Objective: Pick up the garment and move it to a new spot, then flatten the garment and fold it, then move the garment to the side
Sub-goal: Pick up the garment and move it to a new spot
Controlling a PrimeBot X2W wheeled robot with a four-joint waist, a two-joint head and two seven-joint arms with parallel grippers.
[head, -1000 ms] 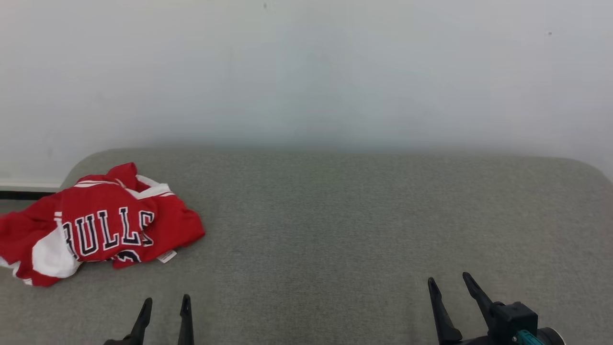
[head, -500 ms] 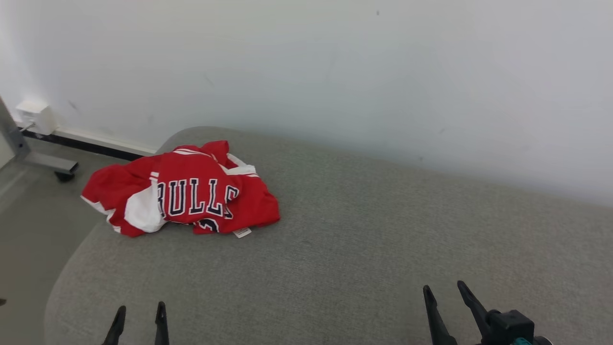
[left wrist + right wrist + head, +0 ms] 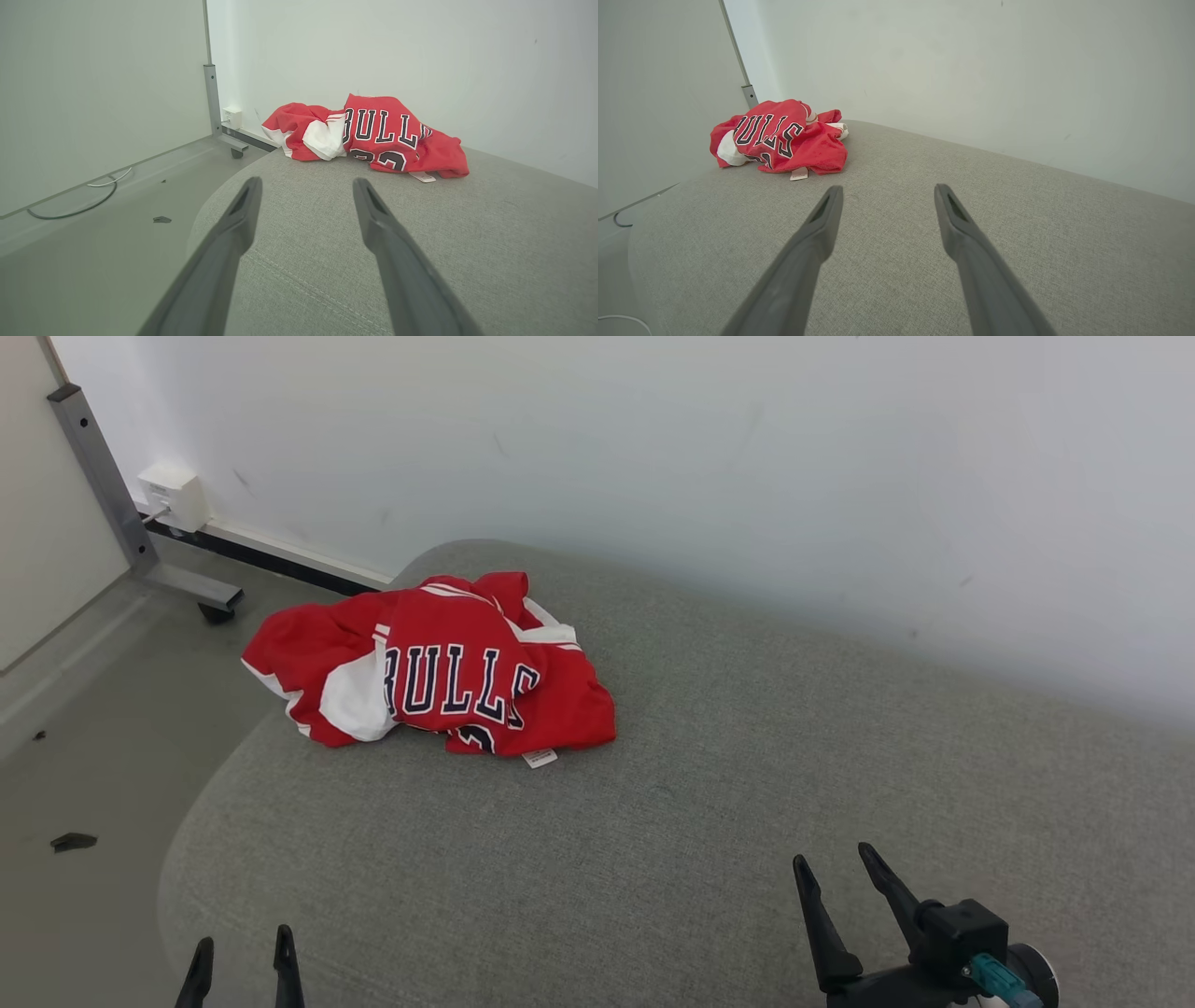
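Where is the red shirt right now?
In the head view the red shirt lies crumpled at the far left corner of the grey cushion, near the wall, well ahead of the left gripper.

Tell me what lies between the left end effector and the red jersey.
Bare grey cushion: nothing sits between the left end effector and the jersey, as the left wrist view shows.

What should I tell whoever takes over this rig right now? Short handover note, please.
Left gripper: open, empty, by the grey cushion's near left edge.
Right gripper: open, empty, over the cushion's near right.
Garment: red jersey, crumpled at the cushion's far left corner, well apart from both grippers.
Done: nothing yet.
Left: pick it up, move it to a new spot, flatten, fold, move aside.
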